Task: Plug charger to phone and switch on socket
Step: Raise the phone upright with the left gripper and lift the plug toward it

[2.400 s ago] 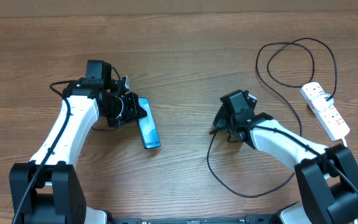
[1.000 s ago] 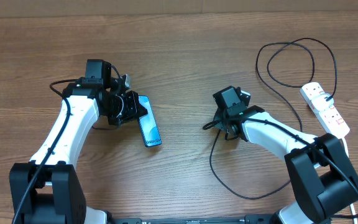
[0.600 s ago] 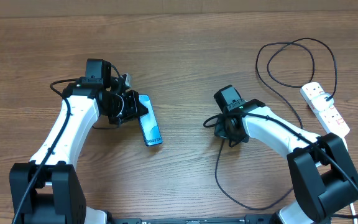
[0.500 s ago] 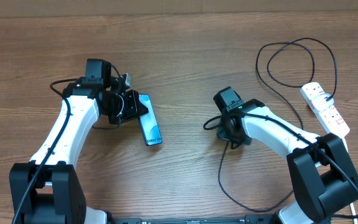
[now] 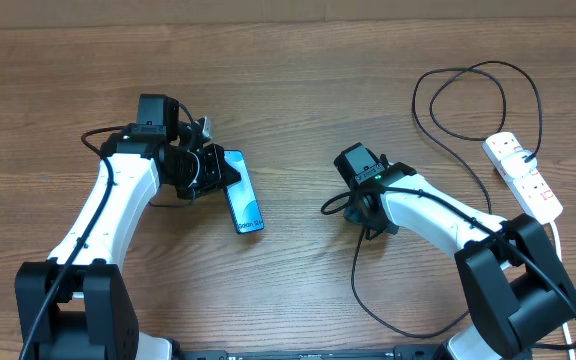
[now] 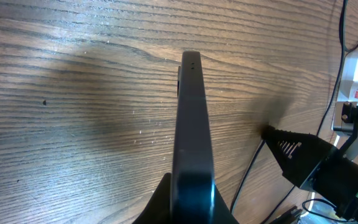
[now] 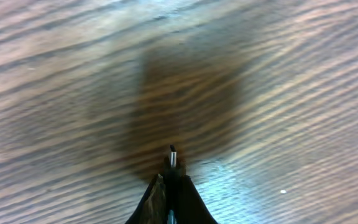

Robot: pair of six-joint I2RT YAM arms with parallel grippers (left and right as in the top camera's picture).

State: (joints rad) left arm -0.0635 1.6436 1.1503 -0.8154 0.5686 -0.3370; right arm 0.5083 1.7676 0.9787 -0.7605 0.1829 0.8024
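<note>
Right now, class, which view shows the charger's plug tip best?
Right wrist: the plug tip juts from the shut right gripper. Overhead shows the charger's cable, its tip too small to make out. Left wrist shows mostly the phone, and some cable.

The phone (image 6: pixel 192 124) is seen edge-on, clamped by the left gripper (image 6: pixel 191 190) above the wooden table (image 6: pixel 73 106); the charger cable (image 6: pixel 248 177) is seen at right.

White-shelled arms (image 5: pixel 98 215), black joints, black left tool (image 6: pixel 190 193) and right tool (image 7: pixel 169 186) (thin cables alongside).

Wood-grain table (image 5: pixel 298 80), faintly sheened; glossy-screened phone (image 5: pixel 243 205); smooth white plastic socket (image 5: pixel 523 178); matt black charger (image 5: pixel 414 100).
</note>
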